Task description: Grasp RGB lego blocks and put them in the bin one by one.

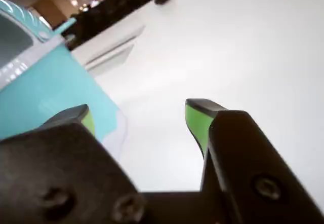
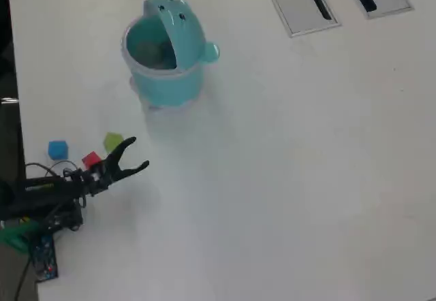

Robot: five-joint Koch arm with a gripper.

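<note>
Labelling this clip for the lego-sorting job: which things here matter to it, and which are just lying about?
Belong to the job:
blue block
red block
yellowish-green block
teal bin
gripper, open and empty

Just lying about:
two grey slotted panels

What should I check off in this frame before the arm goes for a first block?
1. Hand open: ok, the jaws are spread.
2. Hand empty: ok, nothing sits between the green pads.
3. Blocks out on the table: ok, blue, red and green lie beside the arm.
4. Bin upright with lid up: ok.
5. Bin empty: cannot tell, the inside is dim.
6. Hand lined up over a block: not ok, it points past them.
</note>
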